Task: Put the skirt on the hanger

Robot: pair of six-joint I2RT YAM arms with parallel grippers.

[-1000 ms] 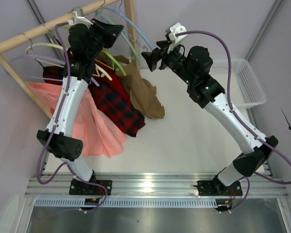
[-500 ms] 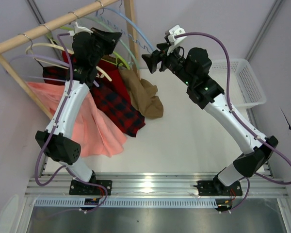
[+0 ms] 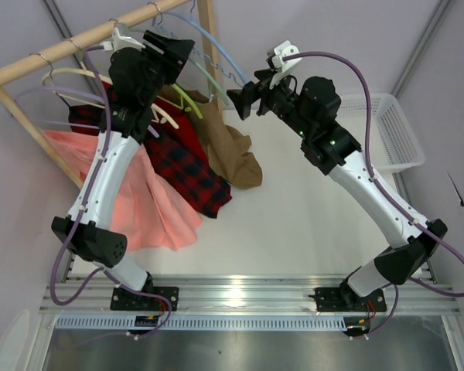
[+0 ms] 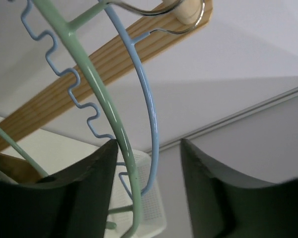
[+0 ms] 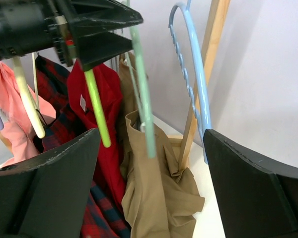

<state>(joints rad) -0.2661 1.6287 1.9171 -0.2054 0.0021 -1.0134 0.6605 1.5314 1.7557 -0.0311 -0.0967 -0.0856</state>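
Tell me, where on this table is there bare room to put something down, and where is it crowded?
The white table is bare in the middle, between the tan skirt and the right arm. What shows of the white basket looks empty too. The back-left is crowded: hangers and skirts bunch under the wooden rail, with the left gripper among them.

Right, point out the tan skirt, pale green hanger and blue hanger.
tan skirt (image 5: 159,198), right wrist view, middle folds.
pale green hanger (image 5: 142,99), right wrist view, its arm.
blue hanger (image 5: 202,99), right wrist view, its arm.
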